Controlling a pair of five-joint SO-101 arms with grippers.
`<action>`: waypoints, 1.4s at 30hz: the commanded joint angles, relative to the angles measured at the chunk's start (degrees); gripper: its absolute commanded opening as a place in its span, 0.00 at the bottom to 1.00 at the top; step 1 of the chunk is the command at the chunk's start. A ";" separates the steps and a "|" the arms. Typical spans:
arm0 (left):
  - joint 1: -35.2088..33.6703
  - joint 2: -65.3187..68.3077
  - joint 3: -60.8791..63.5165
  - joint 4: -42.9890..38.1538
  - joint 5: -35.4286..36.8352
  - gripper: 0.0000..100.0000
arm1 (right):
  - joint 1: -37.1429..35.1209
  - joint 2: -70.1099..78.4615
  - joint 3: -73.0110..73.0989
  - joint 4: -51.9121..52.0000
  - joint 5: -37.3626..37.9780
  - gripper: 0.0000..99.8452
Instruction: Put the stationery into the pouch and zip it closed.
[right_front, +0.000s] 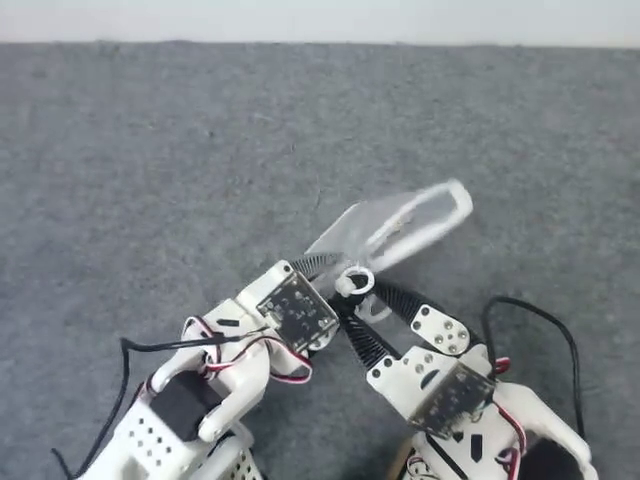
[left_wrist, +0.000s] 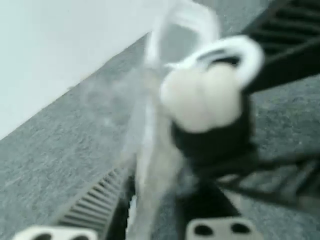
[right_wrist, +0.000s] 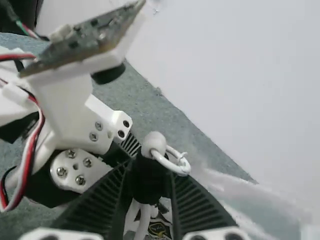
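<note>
Clear plastic makes up the pouch (right_front: 405, 222), which stretches over the grey mat (right_front: 150, 180) away from both arms, its near corner between them. The left gripper (right_front: 322, 264) is closing its fingers on that near edge of the pouch. Just beside it, the right gripper (right_wrist: 147, 192) is clamped with no gap on the dark zip pull (right_wrist: 148, 172), whose white ring (right_wrist: 172, 162) sticks up above the ridged fingertips. What lies inside the pouch I cannot tell.
</note>
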 joint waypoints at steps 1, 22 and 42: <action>0.35 -1.05 -0.84 -2.46 -0.53 0.01 | -0.31 -0.13 -1.23 -0.75 0.70 0.01; 0.35 -1.05 -0.92 1.76 -2.55 0.01 | 18.15 0.04 6.59 -16.84 0.35 0.01; 0.26 -1.05 -0.84 1.85 -2.55 0.01 | 28.88 20.70 4.40 -26.77 -2.73 0.01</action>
